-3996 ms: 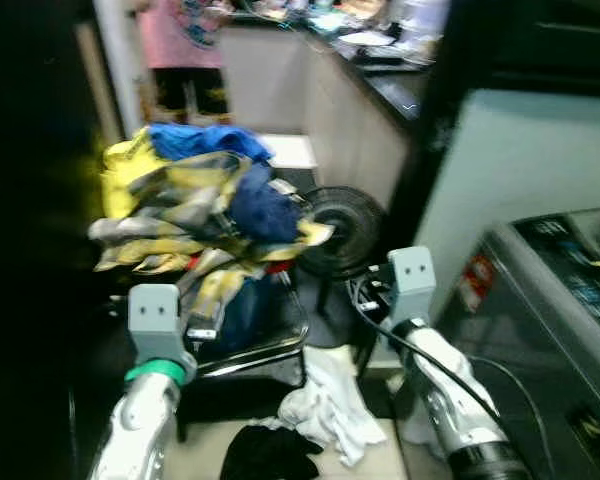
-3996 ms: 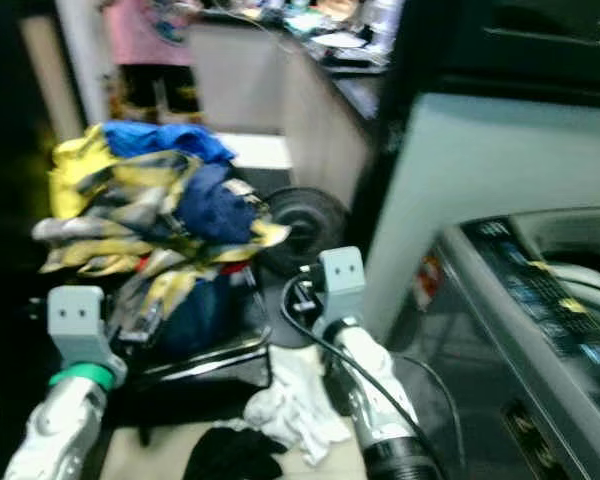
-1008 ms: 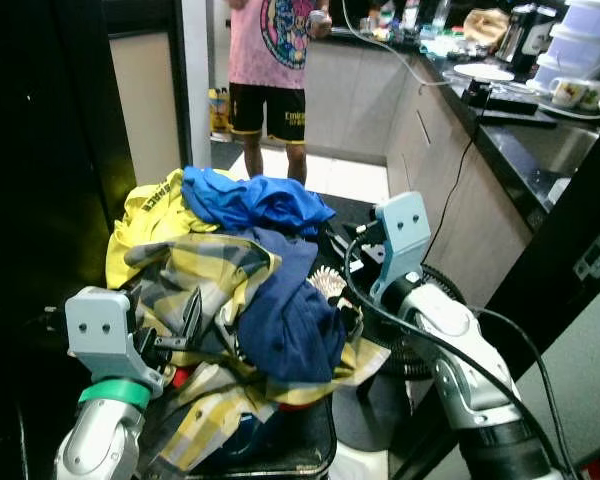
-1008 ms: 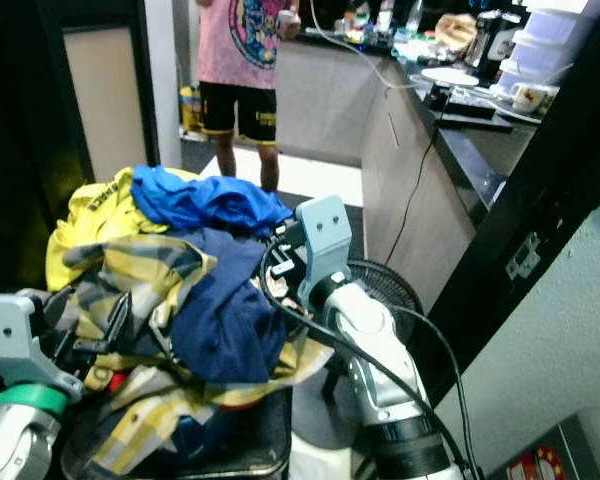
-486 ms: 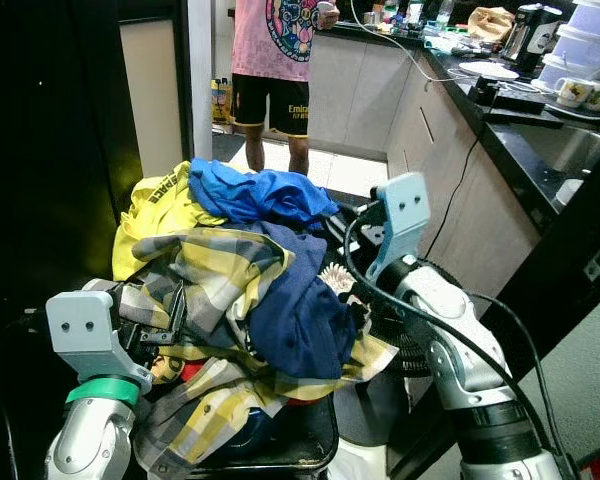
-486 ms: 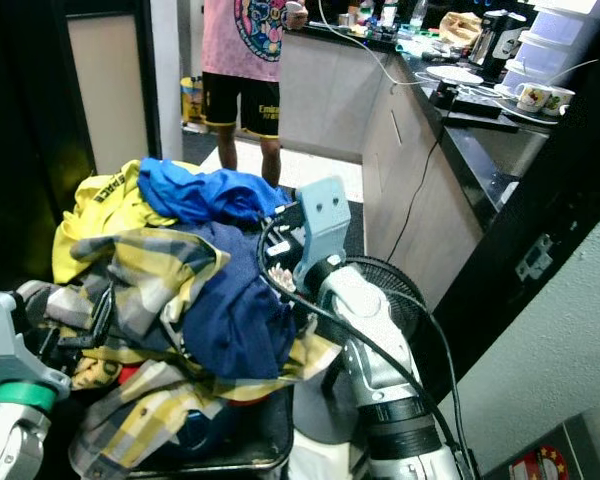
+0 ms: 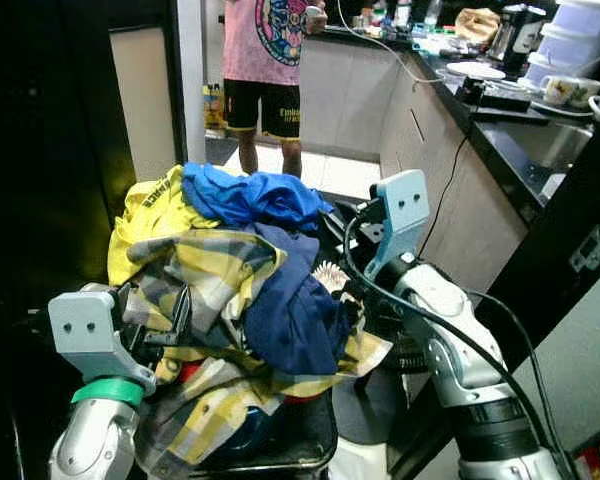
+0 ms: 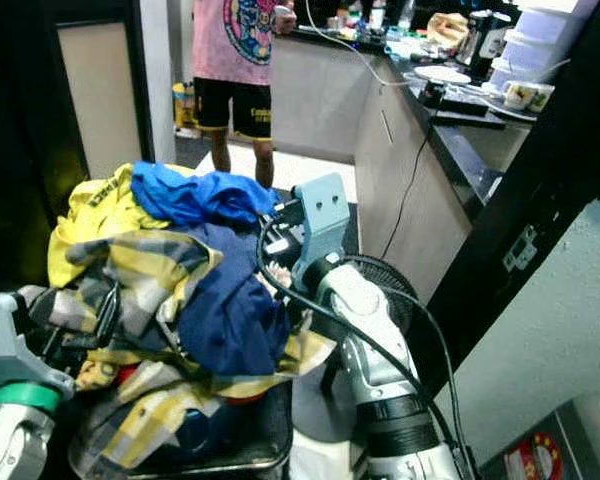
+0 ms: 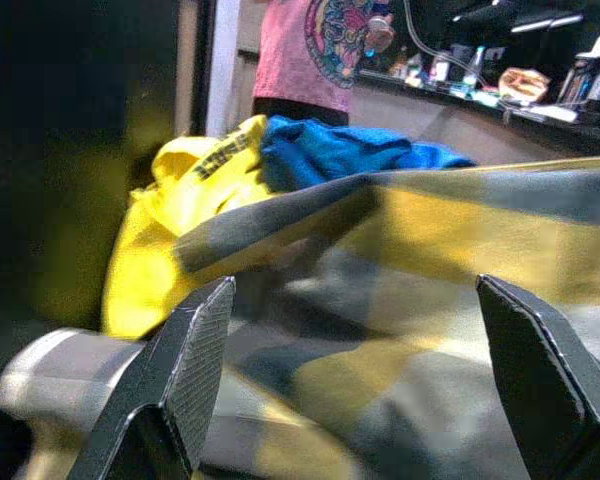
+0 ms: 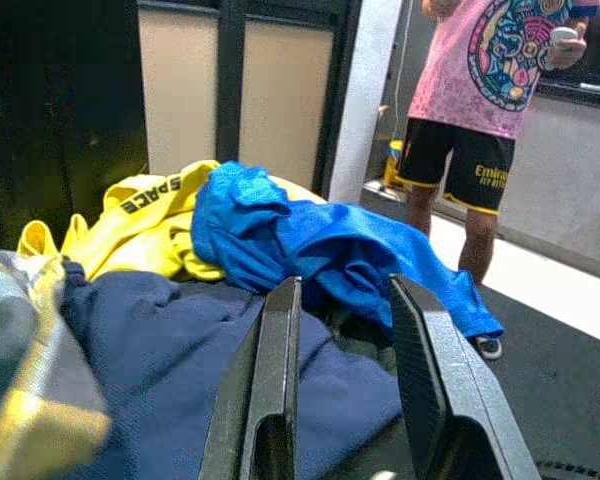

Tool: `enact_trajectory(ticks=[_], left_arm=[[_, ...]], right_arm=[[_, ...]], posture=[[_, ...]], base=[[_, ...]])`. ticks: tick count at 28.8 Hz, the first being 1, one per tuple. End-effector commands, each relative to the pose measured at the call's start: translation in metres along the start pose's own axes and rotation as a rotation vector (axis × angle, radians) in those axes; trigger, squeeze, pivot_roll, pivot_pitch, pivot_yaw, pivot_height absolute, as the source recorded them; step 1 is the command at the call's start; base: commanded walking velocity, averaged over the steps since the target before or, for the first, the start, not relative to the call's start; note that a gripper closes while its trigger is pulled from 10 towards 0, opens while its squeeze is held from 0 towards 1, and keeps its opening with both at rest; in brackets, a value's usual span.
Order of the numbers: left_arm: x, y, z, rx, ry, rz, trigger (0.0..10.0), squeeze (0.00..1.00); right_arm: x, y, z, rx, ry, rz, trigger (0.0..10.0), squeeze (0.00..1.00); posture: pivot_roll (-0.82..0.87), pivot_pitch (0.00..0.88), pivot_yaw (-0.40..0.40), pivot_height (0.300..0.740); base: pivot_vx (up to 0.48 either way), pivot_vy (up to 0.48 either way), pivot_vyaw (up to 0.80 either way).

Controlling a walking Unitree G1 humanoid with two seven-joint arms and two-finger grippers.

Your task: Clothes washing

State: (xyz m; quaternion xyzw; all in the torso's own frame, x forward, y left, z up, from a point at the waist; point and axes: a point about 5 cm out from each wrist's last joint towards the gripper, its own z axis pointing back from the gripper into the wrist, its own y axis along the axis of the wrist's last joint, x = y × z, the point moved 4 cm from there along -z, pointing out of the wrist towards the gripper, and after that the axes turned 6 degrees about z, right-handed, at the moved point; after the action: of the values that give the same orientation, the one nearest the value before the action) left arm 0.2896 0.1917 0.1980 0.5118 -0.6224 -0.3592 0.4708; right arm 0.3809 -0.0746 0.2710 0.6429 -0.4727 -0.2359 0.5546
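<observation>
Straddling the checked shirt [image 9: 410, 290] with my left gripper [image 9: 355, 370] spread wide; my right gripper [image 10: 345, 400] narrow; yellow jersey [image 10: 145, 225] at 11 o'clock reads "SPACE".

Both arms raised forward, left gripper [image 9: 345, 385] spread wide, right gripper [image 10: 345, 385] narrowly parted

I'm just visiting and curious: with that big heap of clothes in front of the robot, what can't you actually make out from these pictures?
- The basket under the clothes pile: the laundry covers all but its dark lower rim in the eye views.
- The right gripper: whether it touches the navy garment.
- The person: cut off above the chest by the top edge.
- Some items on the counter: too small to identify.
</observation>
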Motion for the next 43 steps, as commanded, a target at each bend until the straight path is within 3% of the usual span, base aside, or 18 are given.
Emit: enact_trajectory(ticks=[1,13,16,18,19,20,22,26,28,32,43], left_arm=[[-0.001,-0.001,0.002,0.003,0.005,0.007,10.0,0.0],[0.0,0.001,0.002,0.013,-0.003,0.005,10.0,0.0],[0.0,0.001,0.001,0.015,-0.004,0.005,10.0,0.0],[0.0,0.001,0.002,0.016,-0.006,0.003,10.0,0.0],[0.0,0.001,0.002,0.016,-0.006,0.003,10.0,0.0],[0.0,0.001,0.002,0.015,-0.008,0.0,10.0,0.0],[0.0,0.002,0.002,0.013,-0.01,-0.003,10.0,0.0],[0.0,0.002,0.002,0.013,-0.01,-0.004,10.0,0.0],[0.0,0.002,0.002,0.013,-0.011,-0.005,10.0,0.0],[0.001,0.003,0.001,0.015,-0.019,-0.005,10.0,0.0],[0.0,0.004,0.005,0.012,-0.012,-0.007,10.0,0.0]], right_arm=[[0.001,0.005,-0.001,0.017,0.003,-0.003,10.0,0.0],[0.0,0.006,0.0,0.028,0.028,-0.065,10.0,0.0],[-0.004,0.004,0.0,0.021,0.054,-0.099,10.0,0.0],[-0.008,0.005,-0.001,0.035,0.082,-0.207,10.0,0.0],[-0.008,0.005,-0.001,0.035,0.082,-0.207,10.0,0.0],[-0.011,0.005,-0.001,0.039,0.106,-0.234,10.0,1.0],[-0.027,-0.005,0.002,-0.03,0.222,-0.235,10.0,1.0],[-0.039,-0.023,0.006,-0.134,0.287,-0.206,10.0,1.0],[-0.038,-0.033,0.005,-0.169,0.262,-0.179,10.0,1.0],[-0.022,-0.052,-0.012,-0.206,0.119,-0.199,10.0,1.0],[-0.007,-0.037,-0.034,-0.167,0.04,-0.217,10.0,1.0]], posture=[[0.06,0.011,-0.057,0.74],[0.06,0.002,-0.059,0.74],[0.06,0.005,-0.061,0.74],[0.06,0.01,-0.061,0.74],[0.06,0.01,-0.061,0.74],[0.07,0.012,-0.06,0.74],[0.07,0.013,-0.058,0.74],[0.07,0.015,-0.057,0.74],[0.07,0.015,-0.057,0.74],[0.08,0.023,-0.055,0.74],[0.09,0.039,-0.068,0.74]], base=[[0.0,0.0,0.0],[0.0,0.0,0.0],[0.0,0.0,0.0],[0.0,0.0,0.0],[0.0,0.0,0.0],[0.0,0.0,0.0],[0.0,0.0,0.0],[0.0,0.0,0.0],[0.0,0.0,0.0],[0.0,0.0,0.0],[0.0,0.0,0.0]])
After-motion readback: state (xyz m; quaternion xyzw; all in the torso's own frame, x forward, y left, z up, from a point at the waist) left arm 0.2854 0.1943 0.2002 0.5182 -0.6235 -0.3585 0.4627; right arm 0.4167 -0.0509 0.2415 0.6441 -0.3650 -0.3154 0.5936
